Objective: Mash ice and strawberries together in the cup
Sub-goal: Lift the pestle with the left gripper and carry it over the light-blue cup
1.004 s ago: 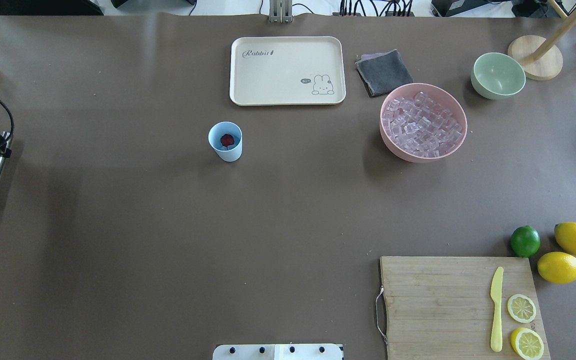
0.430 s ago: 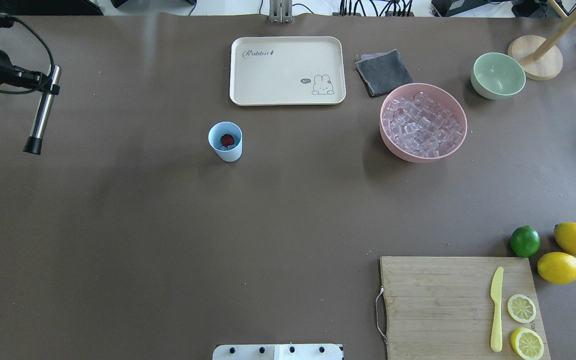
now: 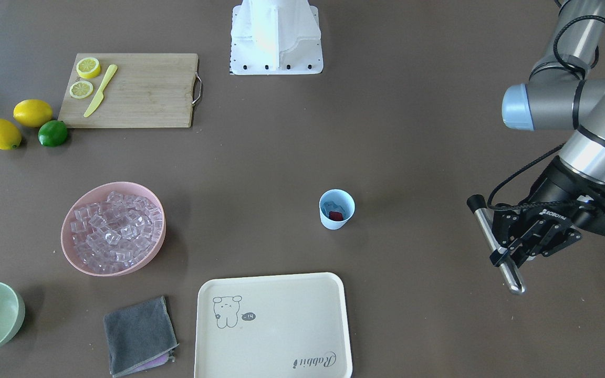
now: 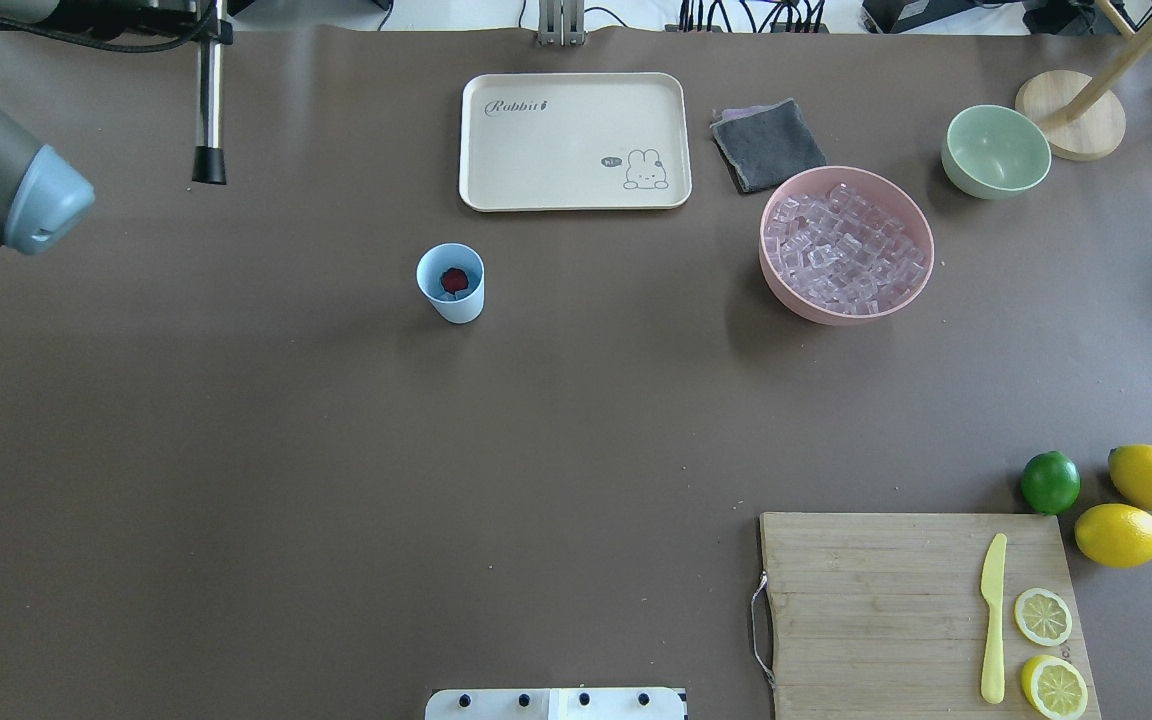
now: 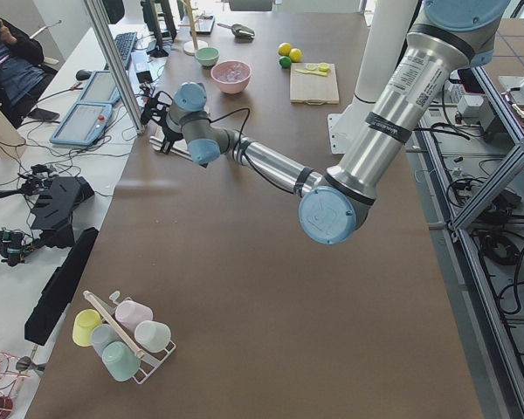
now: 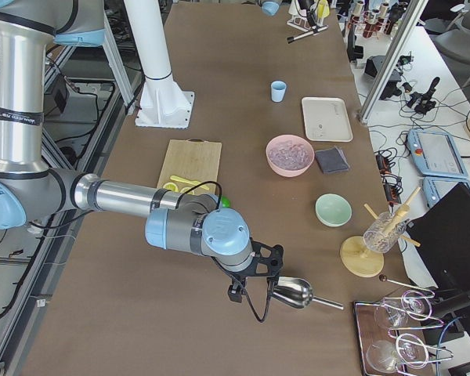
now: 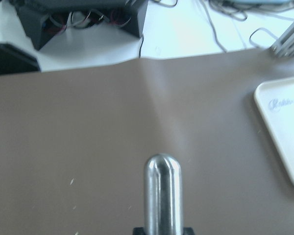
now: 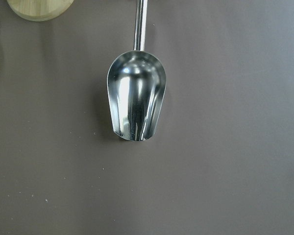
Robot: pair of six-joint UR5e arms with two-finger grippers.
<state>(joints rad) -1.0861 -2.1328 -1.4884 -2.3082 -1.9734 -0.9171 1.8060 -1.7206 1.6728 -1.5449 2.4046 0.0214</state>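
The cup point(image 4: 450, 283) stands upright on the surface, the strawberry point(image 4: 454, 280) inside it on what looks like a little ice point(image 4: 445, 294); the left gripper point(image 3: 504, 257) hangs well apart from the cup, off to the robot's left of it and a little farther from the base; its jaws are clamped across a steel muddler point(image 3: 486, 226); the rod's long axis lies close to level, black tip toward the robot, not upright as mashing would likely need; so the coming move probably turns on carrying it sideways over the cup's mouth and swinging it vertical. The right gripper point(image 6: 254, 274) is much farther from the cup, above a metal scoop point(image 8: 135, 100) lying on the surface; its jaws are wide open.
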